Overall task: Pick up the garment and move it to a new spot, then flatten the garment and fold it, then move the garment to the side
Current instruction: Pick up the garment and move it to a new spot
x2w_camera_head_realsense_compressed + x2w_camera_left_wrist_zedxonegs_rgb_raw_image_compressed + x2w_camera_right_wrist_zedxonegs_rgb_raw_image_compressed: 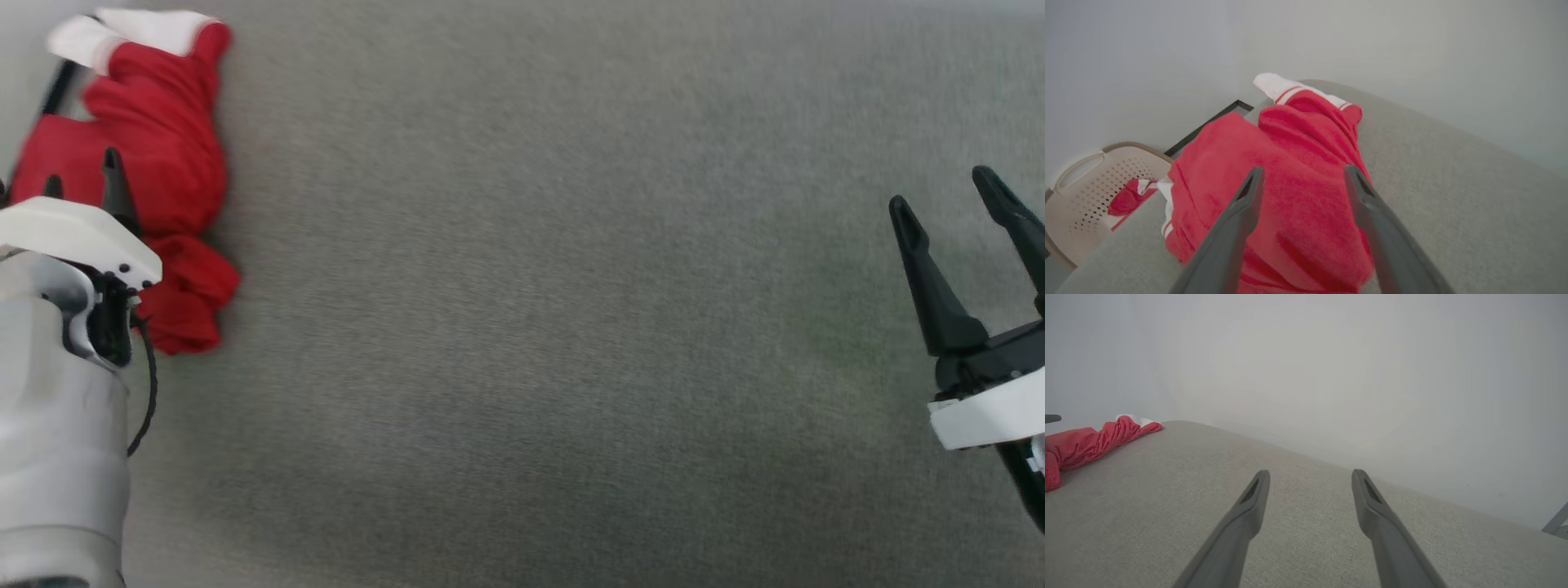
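The garment [155, 147] lies crumpled at the far left edge of the grey padded surface [522, 327], with a white cuff at its far end. The left gripper [1304, 170] hovers over the red cloth, fingers spread wide and grasping nothing. The right gripper [940, 189] hangs well apart at the right, also spread and unladen. A beige perforated basket [1086, 183] sits beyond the left edge.

A wide, flat surface [571, 327] covered in grey woven fabric carries a single thing: a crumpled red garment [159, 155] with white, red-striped cuffs. It lies bunched along the surface's far left side, spilling over that edge.
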{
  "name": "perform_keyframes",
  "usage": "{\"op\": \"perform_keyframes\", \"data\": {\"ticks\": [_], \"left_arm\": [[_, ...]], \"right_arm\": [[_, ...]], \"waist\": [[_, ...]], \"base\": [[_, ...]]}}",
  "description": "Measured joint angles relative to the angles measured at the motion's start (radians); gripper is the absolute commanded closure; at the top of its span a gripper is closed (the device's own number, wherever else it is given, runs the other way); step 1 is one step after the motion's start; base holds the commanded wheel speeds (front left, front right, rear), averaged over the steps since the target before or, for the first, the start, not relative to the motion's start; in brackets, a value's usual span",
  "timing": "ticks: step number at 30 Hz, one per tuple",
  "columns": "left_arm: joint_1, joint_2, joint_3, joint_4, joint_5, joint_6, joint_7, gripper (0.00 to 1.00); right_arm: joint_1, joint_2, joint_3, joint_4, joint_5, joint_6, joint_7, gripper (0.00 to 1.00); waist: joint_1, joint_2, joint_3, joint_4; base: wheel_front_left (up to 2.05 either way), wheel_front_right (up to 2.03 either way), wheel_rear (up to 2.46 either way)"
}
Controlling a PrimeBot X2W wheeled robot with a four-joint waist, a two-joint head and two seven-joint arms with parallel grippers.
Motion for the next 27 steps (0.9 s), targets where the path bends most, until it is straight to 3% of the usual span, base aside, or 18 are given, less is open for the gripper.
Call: {"op": "perform_keyframes", "data": {"ticks": [6,9,14,18,19,20,23,27], "left_arm": [[-0.089,0.014,0.002,0.158,-0.016,0.036,0.099,0.0],[-0.12,0.018,-0.009,0.22,-0.011,0.083,0.179,0.0],[-0.175,0.029,-0.021,0.234,-0.01,0.135,0.333,0.0],[-0.19,0.027,-0.024,0.229,-0.012,0.169,0.38,0.0],[-0.195,0.027,-0.024,0.228,-0.013,0.167,0.39,0.43],[-0.197,0.027,-0.025,0.229,-0.013,0.165,0.387,1.0],[-0.197,0.026,-0.03,0.232,-0.013,0.162,0.34,1.0],[-0.195,0.031,-0.049,0.236,-0.005,0.122,0.281,1.0]], "right_arm": [[-0.003,-0.028,-0.021,-0.044,0.015,0.0,0.017,0.0],[-0.003,-0.043,-0.026,-0.063,0.019,0.0,0.029,0.0],[-0.002,-0.056,-0.044,-0.095,0.025,0.0,0.043,0.0],[-0.002,-0.061,-0.052,-0.112,0.025,0.0,0.051,0.0],[-0.002,-0.061,-0.053,-0.114,0.025,0.0,0.052,0.0],[-0.002,-0.061,-0.055,-0.116,0.025,0.0,0.055,0.0],[-0.003,-0.061,-0.064,-0.116,0.024,0.0,0.056,0.0],[-0.003,-0.052,-0.086,-0.109,0.021,0.0,0.051,0.0]], "waist": [[0.0,0.0,0.087,-0.047],[-0.0001,0.0,0.119,-0.064],[0.0,0.0002,0.158,-0.079],[0.0,0.0002,0.179,-0.08],[0.0,0.0001,0.182,-0.08],[0.0,0.0002,0.184,-0.078],[0.0,0.0001,0.185,-0.071],[0.0,0.0,0.168,-0.059]], "base": [[0.0,0.0,0.0],[0.0,0.0,0.0],[0.0,0.0,0.0],[0.0,0.0,0.0],[0.0,0.0,0.0],[0.0,0.0,0.0],[0.0,0.0,0.0],[0.0,0.0,0.0]]}}
